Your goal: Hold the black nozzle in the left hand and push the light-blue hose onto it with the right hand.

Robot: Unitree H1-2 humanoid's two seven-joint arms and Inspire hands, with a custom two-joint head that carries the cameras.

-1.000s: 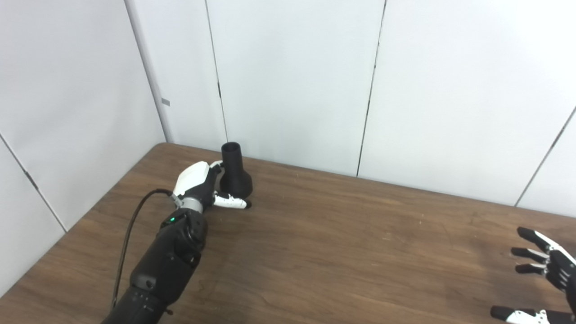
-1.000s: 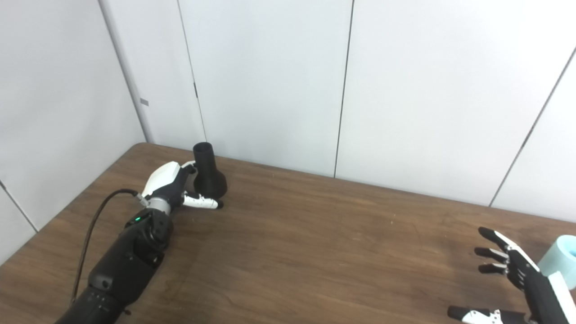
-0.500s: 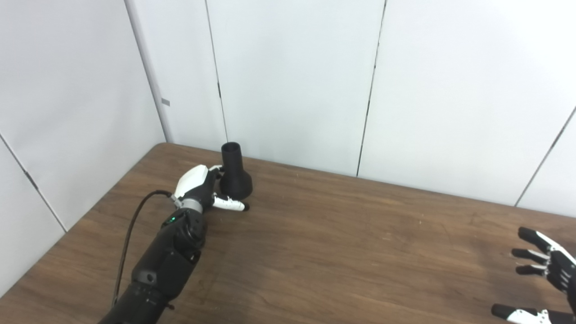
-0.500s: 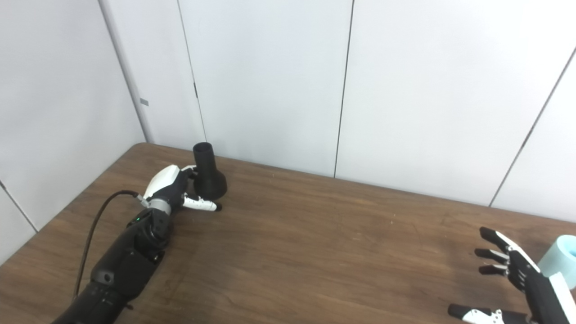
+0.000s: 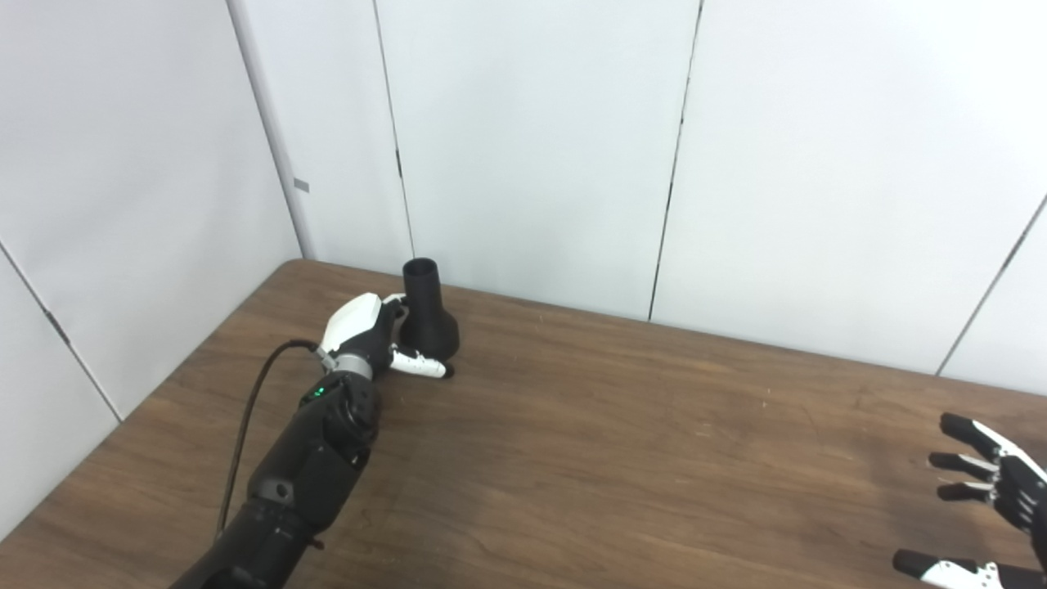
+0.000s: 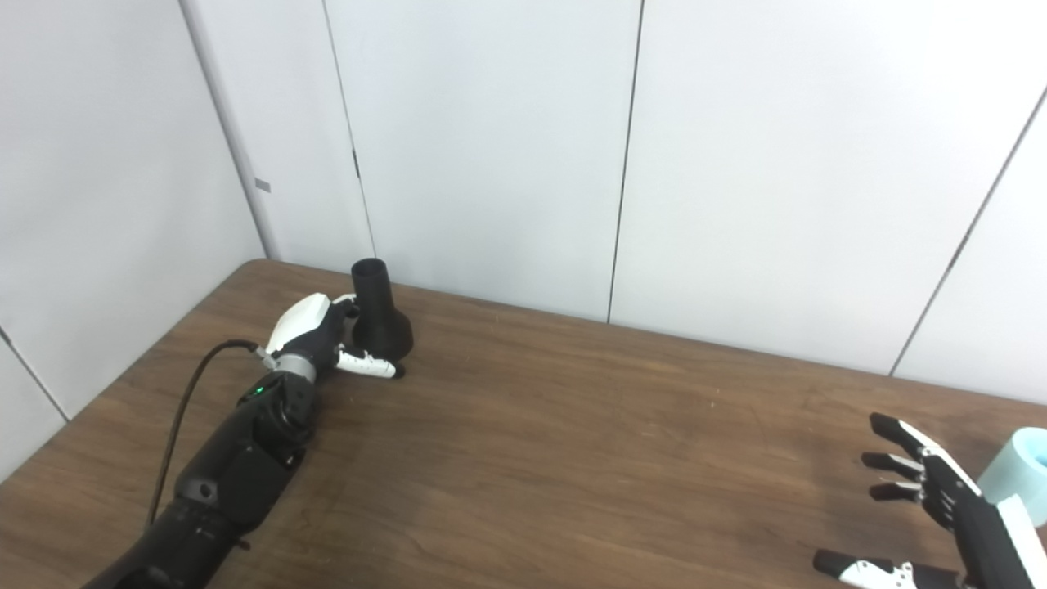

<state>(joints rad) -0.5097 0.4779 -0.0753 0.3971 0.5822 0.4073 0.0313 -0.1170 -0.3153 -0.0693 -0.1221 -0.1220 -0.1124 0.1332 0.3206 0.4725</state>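
Black nozzle (image 5: 427, 315) upright, far left on wooden table (image 5: 622, 442). Left hand (image 5: 368, 335) against it, grip unclear. Right hand (image 6: 941, 507) released, fingers spread, beside light-blue hose (image 6: 1014, 474), near right.

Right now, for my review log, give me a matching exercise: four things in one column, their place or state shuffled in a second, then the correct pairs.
Things
1. black nozzle
2. light-blue hose
3. left hand
4. right hand

Place or state
A. fingers spread, holding nothing
B. at the right edge, seen only in the right eye view
C. upright near the table's far left corner
D. against the nozzle's base, thumb in front

Pairs: 1-C, 2-B, 3-D, 4-A
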